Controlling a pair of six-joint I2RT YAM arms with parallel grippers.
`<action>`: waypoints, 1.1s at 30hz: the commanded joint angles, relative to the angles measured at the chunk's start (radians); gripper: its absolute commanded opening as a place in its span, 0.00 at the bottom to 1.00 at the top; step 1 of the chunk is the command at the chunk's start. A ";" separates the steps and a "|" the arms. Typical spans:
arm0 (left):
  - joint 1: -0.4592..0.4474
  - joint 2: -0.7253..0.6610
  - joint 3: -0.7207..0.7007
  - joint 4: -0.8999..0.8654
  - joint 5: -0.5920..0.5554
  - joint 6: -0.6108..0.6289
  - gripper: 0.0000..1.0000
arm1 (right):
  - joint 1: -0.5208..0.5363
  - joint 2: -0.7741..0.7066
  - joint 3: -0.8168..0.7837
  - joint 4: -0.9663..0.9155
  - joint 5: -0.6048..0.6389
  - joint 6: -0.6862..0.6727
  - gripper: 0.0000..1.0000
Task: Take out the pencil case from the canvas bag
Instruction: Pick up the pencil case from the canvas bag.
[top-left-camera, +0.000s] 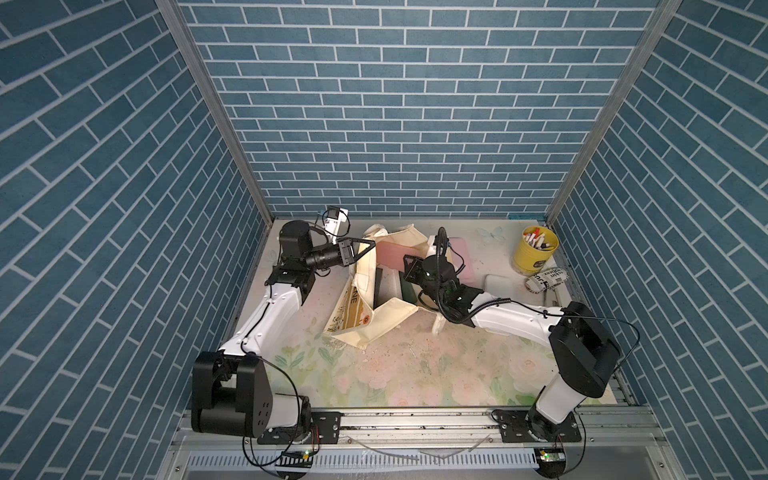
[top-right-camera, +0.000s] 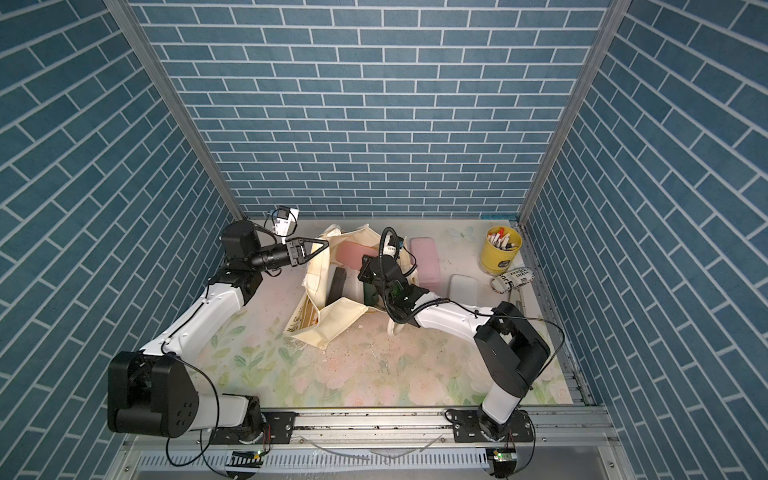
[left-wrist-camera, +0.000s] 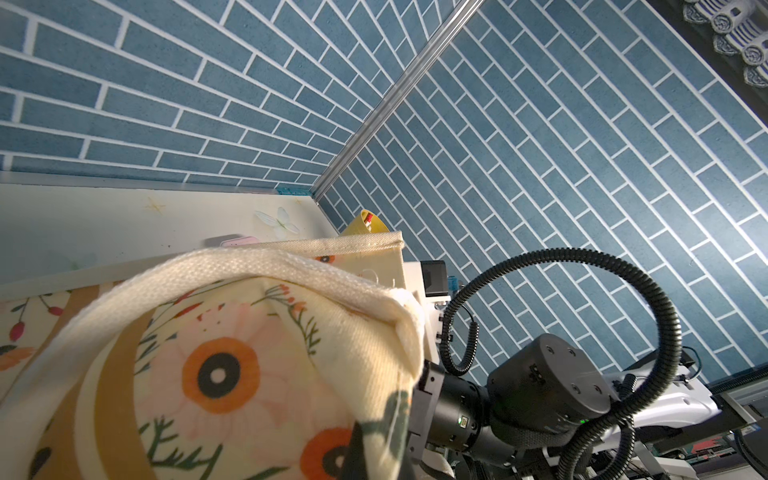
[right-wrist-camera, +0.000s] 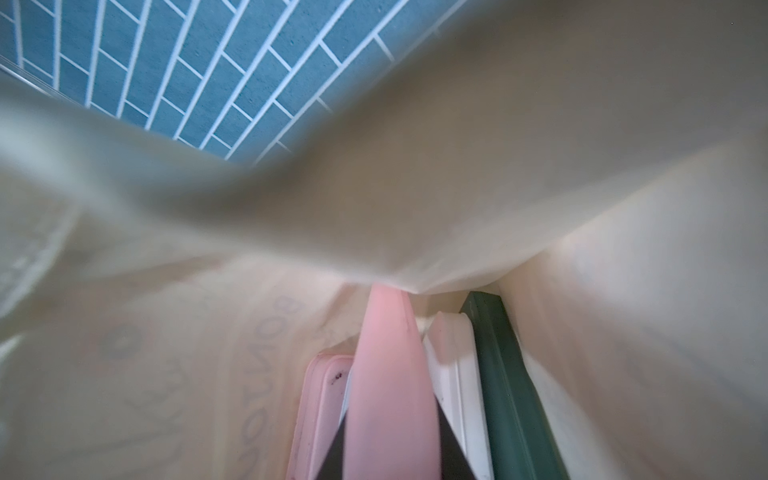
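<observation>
Floral tabletop (top-left-camera: 395, 374); canvas bag (right-wrist-camera: 457, 187) interior blurry

Yellow pen pot (top-left-camera: 534, 251) stands beside a lettered roll (top-left-camera: 546, 281).

Matt woven cloth recorded for bag (left-wrist-camera: 291, 357); coarse weave seen on handle (left-wrist-camera: 249, 266). Smooth, satin plastic noted for pink case (right-wrist-camera: 390, 395). Slight gloss observed on pot (top-left-camera: 532, 255). Smooth printed sheet noted over table (top-left-camera: 415, 374).
</observation>
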 joint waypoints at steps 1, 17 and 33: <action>-0.008 -0.002 0.015 0.018 0.022 0.006 0.00 | 0.004 -0.051 -0.039 0.097 0.064 -0.046 0.03; -0.008 0.001 0.023 0.014 0.001 0.009 0.00 | 0.006 -0.127 -0.123 0.251 0.062 -0.108 0.01; -0.008 0.020 0.058 -0.083 -0.063 0.060 0.00 | 0.042 -0.231 -0.216 0.423 0.029 -0.306 0.00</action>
